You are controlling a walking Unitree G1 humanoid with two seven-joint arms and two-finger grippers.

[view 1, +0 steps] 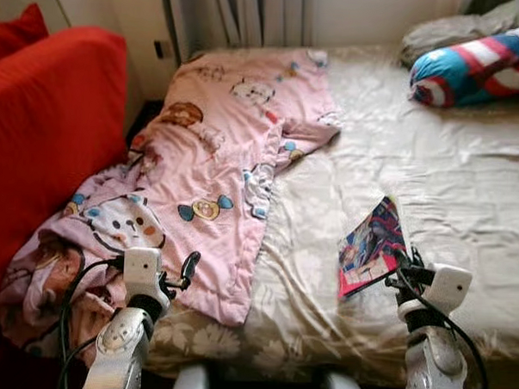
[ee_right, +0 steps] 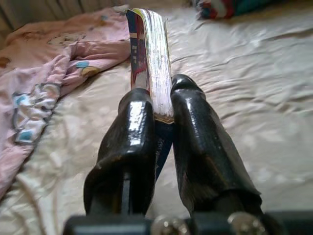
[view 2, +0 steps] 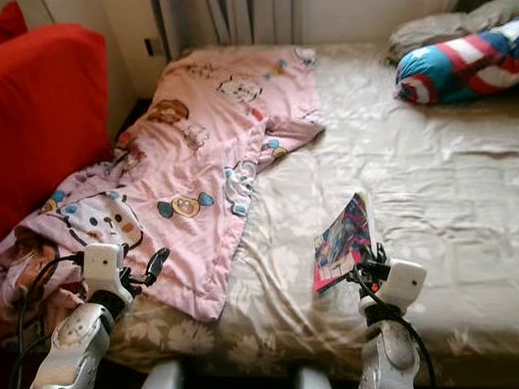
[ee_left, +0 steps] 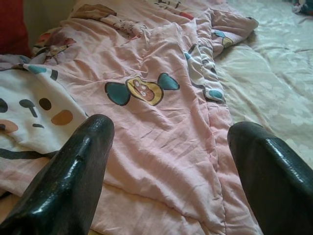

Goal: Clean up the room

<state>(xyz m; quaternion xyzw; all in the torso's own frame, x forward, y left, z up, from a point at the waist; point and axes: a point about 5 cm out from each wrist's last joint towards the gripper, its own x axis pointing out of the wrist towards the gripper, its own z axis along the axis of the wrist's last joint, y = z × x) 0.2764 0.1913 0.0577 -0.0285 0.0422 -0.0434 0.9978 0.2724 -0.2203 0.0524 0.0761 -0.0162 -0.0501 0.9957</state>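
Colourful book [view 1: 371,245] pinched at its near lower edge by the right gripper [ee_right: 155,117], jaws closed on it, pages facing up in the right wrist view; tilted up off the beige sheet of the bed [view 1: 466,195], toward the bed's near edge. Left gripper [view 1: 187,269] poised with jaws spread apart and nothing between them, above the near hem of a rumpled pink cartoon-print blanket [view 1: 218,150] covering the bed's left side. Striped blue, red and white cushion [view 1: 480,66] at the far right by a grey pillow [view 1: 456,29]. Red sofa [view 1: 47,125] just beside the bed on the left.
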